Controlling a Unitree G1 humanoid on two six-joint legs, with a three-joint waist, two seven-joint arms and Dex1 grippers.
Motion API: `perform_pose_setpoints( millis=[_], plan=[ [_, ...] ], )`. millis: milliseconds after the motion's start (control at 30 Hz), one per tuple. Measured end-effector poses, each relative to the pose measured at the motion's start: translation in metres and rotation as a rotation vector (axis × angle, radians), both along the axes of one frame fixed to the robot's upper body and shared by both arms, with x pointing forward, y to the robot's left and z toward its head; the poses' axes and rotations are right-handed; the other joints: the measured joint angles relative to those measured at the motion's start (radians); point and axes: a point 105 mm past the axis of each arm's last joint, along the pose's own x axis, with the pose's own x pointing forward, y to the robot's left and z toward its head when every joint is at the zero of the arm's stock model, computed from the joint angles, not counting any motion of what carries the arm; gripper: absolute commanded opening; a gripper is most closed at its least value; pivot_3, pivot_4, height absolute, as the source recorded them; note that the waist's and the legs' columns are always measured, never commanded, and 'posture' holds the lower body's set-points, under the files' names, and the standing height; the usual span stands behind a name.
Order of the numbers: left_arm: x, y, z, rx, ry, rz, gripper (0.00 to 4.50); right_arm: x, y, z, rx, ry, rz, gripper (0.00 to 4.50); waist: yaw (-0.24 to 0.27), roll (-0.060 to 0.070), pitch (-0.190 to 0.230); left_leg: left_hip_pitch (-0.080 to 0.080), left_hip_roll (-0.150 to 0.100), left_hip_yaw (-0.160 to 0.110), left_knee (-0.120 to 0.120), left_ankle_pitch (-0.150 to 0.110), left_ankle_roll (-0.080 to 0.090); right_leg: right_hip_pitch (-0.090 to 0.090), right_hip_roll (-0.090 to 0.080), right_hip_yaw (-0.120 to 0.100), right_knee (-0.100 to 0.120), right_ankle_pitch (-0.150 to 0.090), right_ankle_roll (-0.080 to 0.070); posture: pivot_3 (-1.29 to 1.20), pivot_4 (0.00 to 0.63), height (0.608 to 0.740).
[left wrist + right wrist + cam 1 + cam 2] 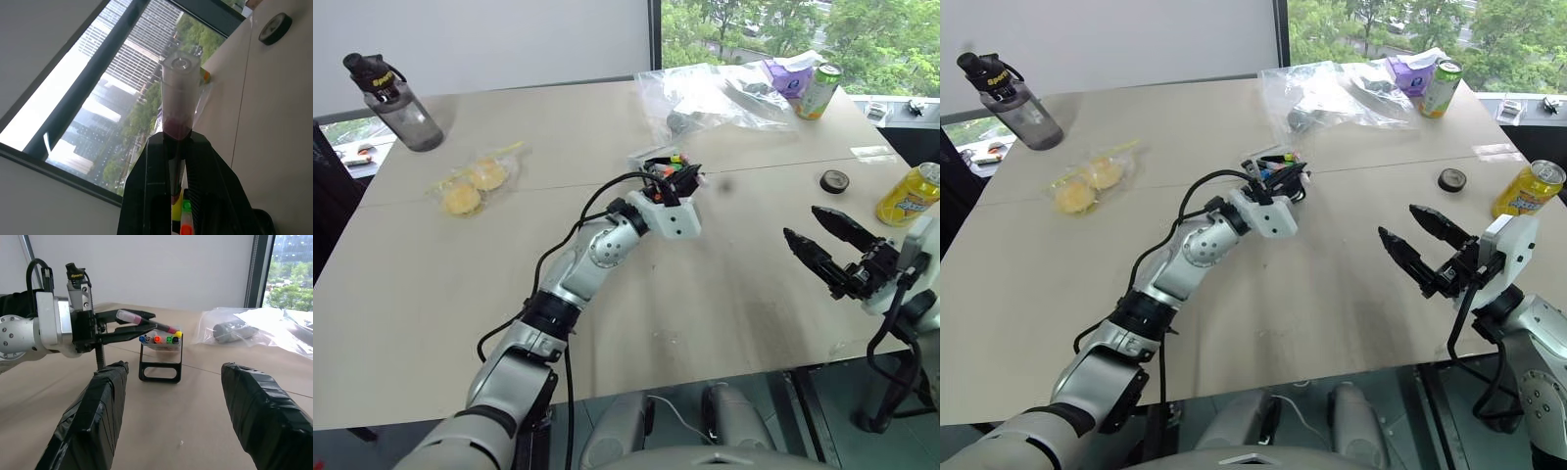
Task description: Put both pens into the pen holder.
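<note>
L hand point(128, 325) clamped on white pen point(142, 319) over pen holder point(160, 357), R hand point(822, 245) part open, empty, above worktop point(431, 294)

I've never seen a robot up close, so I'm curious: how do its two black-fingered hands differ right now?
The left end effector is shut on a white-barrelled pen with a magenta end; the right end effector is open and holds nothing. The left one reaches over the small black wire-frame pen holder at mid-table; the right one hovers off to the side, apart from it. Both have two black fingers and sit above the beige table.
</note>
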Motion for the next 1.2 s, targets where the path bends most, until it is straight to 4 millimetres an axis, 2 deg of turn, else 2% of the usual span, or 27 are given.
perform_pose_setpoints(
  millis=[633,667,733,900,933,1200],
  plan=[
    [0.021,0.022,-0.008,0.049,0.04,0.145,0.0,0.0,0.0,0.0,-0.004,0.0,-0.001,3.26,0.001,0.0,0.0,0.0,0.0,0.0,0.0,0.0,0.0,0.0,0.0,0.0,0.0,0.0,0.0,0.0,0.15,0.74],
    [0.023,0.023,-0.009,0.05,0.044,0.151,0.95,0.0,0.0,0.0,-0.004,0.0,-0.001,3.42,0.001,0.0,0.0,0.0,0.0,0.0,0.0,0.0,0.0,0.0,0.0,0.0,0.0,0.0,0.0,0.0,0.15,0.74],
    [0.026,0.025,-0.01,0.051,0.051,0.162,1.61,0.0,0.0,0.0,-0.004,0.0,-0.002,3.42,0.0,0.0,0.0,0.0,0.0,0.0,0.0,0.0,0.0,0.0,0.0,0.0,0.0,0.0,0.0,0.0,0.15,0.74],
    [0.03,0.026,0.002,0.041,0.001,0.184,4.16,0.0,0.0,0.0,-0.004,-0.001,-0.002,3.42,0.0,0.0,0.0,0.0,0.0,0.0,0.0,0.0,0.0,0.0,0.0,0.0,0.0,0.0,0.0,0.0,0.15,0.74],
    [0.031,0.027,0.002,0.041,-0.004,0.187,4.48,0.0,0.0,0.0,-0.004,-0.001,-0.002,3.42,0.0,0.0,0.0,0.0,0.0,0.0,0.0,0.0,0.0,0.0,0.0,0.0,0.0,0.0,0.0,0.0,0.15,0.74],
    [0.029,0.027,0.006,0.008,-0.017,0.183,4.48,0.001,0.001,0.004,-0.005,-0.016,0.003,3.42,0.0,0.0,0.0,0.0,0.0,0.0,0.0,0.0,0.0,0.0,0.0,0.0,0.0,0.0,0.0,0.0,0.15,0.74]
  ],
)
